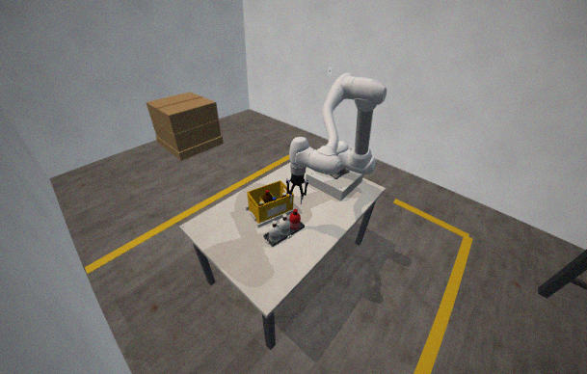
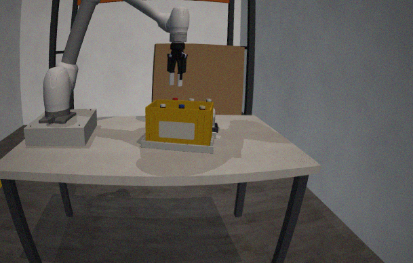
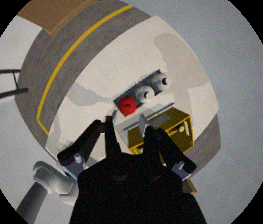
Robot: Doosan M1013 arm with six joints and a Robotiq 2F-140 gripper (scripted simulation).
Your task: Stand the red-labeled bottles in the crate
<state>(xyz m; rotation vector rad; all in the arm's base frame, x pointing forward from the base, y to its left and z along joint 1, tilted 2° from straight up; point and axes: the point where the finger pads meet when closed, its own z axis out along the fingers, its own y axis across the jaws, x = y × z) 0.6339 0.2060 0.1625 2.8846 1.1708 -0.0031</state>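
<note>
The yellow crate (image 1: pixel 270 203) stands on the table with several bottles upright in its cells; their caps show above its rim in the exterior view (image 2: pixel 179 123). The dark tray (image 1: pixel 283 236) lies just in front of it and carries a red bottle (image 1: pixel 294 220) and two pale bottles (image 1: pixel 279 228), all upright. My gripper (image 1: pixel 297 193) (image 2: pixel 175 82) hangs in the air above the crate's far side, fingers pointing down, partly open and empty. In the wrist view the red bottle's cap (image 3: pixel 127 103) and the crate (image 3: pixel 163 127) lie beyond my fingertips.
The arm's grey base block (image 1: pixel 334 183) sits on the table's far corner. A stack of cardboard boxes (image 1: pixel 185 124) stands on the floor by the back wall. Yellow floor lines (image 1: pixel 445 294) run around the table. A brown board (image 2: pixel 207 78) stands behind the table.
</note>
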